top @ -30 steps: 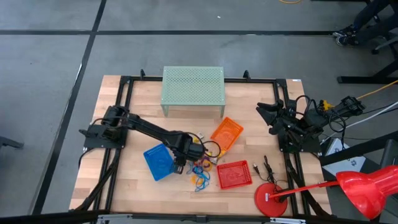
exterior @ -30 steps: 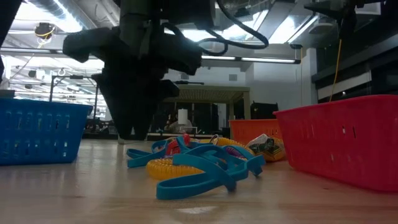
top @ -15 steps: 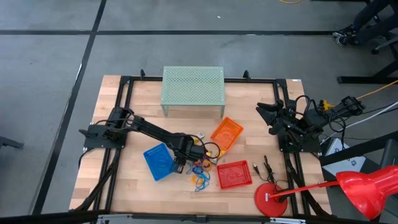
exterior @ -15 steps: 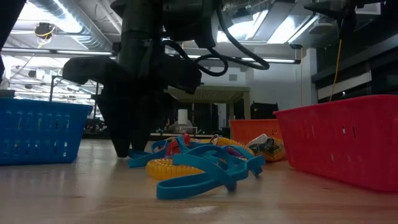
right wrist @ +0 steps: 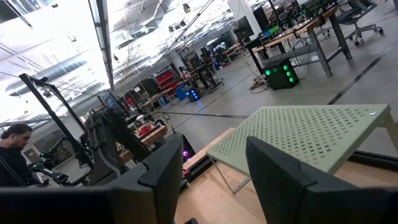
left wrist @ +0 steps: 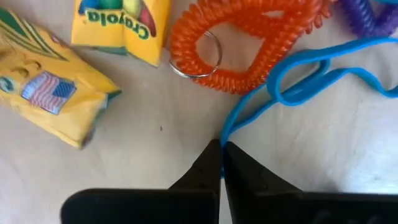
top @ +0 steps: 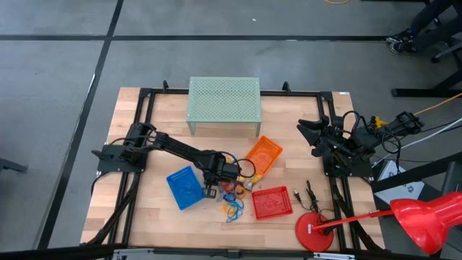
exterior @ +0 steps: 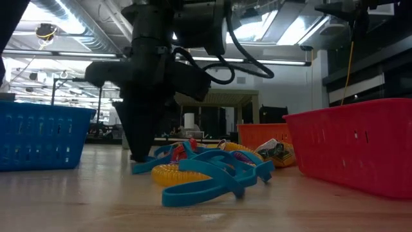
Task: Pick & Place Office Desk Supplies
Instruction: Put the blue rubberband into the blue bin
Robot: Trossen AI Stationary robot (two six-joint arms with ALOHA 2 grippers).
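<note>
A small pile of office desk supplies (top: 232, 195) lies on the wooden table between the blue basket (top: 183, 187) and the red basket (top: 272, 202). The left wrist view shows a thin blue loop (left wrist: 298, 81), an orange coil loop (left wrist: 242, 43) and two yellow crayon boxes (left wrist: 121, 25). My left gripper (top: 211, 189) stands at the pile's left edge, fingertips down at the table (exterior: 138, 154), shut on the blue loop's end. My right gripper (right wrist: 205, 168) waits open at the table's far right (top: 310, 135). My left gripper pinches the blue loop's bent end (left wrist: 225, 135) between its two fingertips. The fingers (exterior: 143, 138) come from above, pointing down at the table. The rest of the loop lies slack on the table among the other loops (exterior: 206, 174).
An orange basket (top: 263, 154) lies tilted behind the pile. A pale green perforated stand (top: 224, 101) is at the far edge. A red round-based object (top: 314, 231) and dark tools (top: 310, 195) lie at the near right. A black frame (top: 144, 108) rims the table.
My left gripper has come down to the table and shifted slightly right toward the pile, then shut its fingers on the blue loop's end. The pile has stayed where it was.
</note>
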